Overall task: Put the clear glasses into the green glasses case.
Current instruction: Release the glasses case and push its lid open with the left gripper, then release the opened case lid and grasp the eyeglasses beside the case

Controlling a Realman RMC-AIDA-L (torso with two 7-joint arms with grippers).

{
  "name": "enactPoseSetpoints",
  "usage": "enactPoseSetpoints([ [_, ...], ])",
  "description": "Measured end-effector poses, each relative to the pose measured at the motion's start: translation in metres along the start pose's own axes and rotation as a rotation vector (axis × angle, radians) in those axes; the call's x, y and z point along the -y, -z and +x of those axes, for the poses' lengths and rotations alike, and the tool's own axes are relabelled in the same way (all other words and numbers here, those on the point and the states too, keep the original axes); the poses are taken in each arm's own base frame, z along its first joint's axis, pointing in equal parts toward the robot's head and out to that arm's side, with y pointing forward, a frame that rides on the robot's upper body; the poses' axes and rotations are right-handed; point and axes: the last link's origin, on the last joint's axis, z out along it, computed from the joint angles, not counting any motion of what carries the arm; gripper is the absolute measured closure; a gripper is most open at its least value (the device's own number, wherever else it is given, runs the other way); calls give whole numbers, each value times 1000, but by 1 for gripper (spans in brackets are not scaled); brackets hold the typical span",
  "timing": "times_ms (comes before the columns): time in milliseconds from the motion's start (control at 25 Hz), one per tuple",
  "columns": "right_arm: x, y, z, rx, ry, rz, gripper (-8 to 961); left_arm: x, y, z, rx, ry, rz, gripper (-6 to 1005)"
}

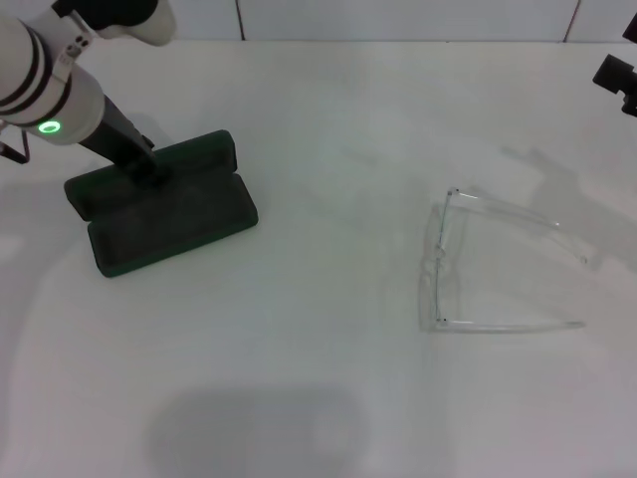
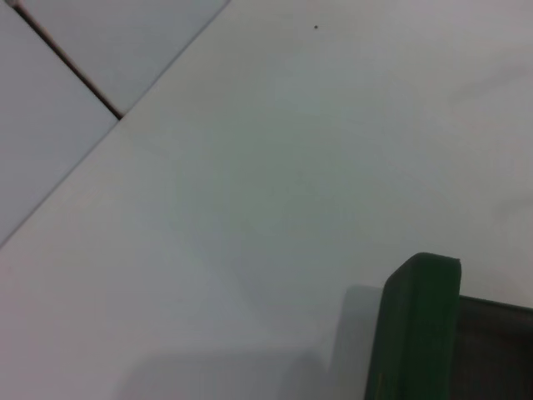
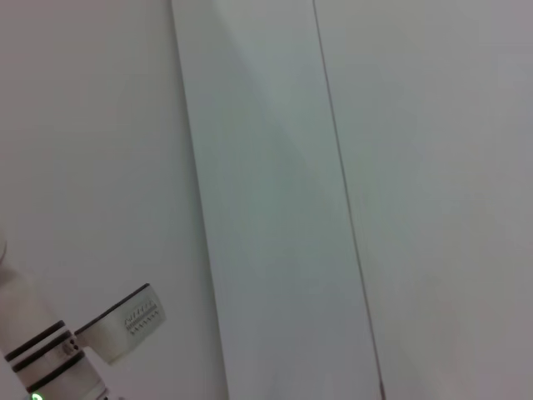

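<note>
The green glasses case [image 1: 169,214] lies open on the left of the white table, its far half standing up and the dark lining showing. My left gripper [image 1: 146,166] reaches down onto the case's far half, touching it near the middle. A corner of the case [image 2: 416,333] shows in the left wrist view. The clear glasses [image 1: 443,264] lie on the table at the right, arms unfolded and pointing right. My right gripper [image 1: 619,80] hangs at the far right edge, well above and behind the glasses.
The white table [image 1: 328,378] stretches between case and glasses. A white panelled wall [image 1: 398,15] runs along the back. The right wrist view shows that wall and part of my left arm [image 3: 50,358].
</note>
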Motion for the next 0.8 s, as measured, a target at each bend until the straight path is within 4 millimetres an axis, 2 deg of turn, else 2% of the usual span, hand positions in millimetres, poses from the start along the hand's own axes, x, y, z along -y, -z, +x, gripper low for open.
enactPoseSetpoints([
  [240,2,0,0,-4,3,11,144,1,0,3,2,-15,3,607],
  [360,2,-1,0,-5,8,14,144,0,0,3,5,-19,1,714],
  [560,2,0,1,-6,13,14,145,-2,1,2,13,-21,-12,800],
  [800,2,-6,0,-91,-30,-35,145,-15,15,8,-9,-56,-51,800],
])
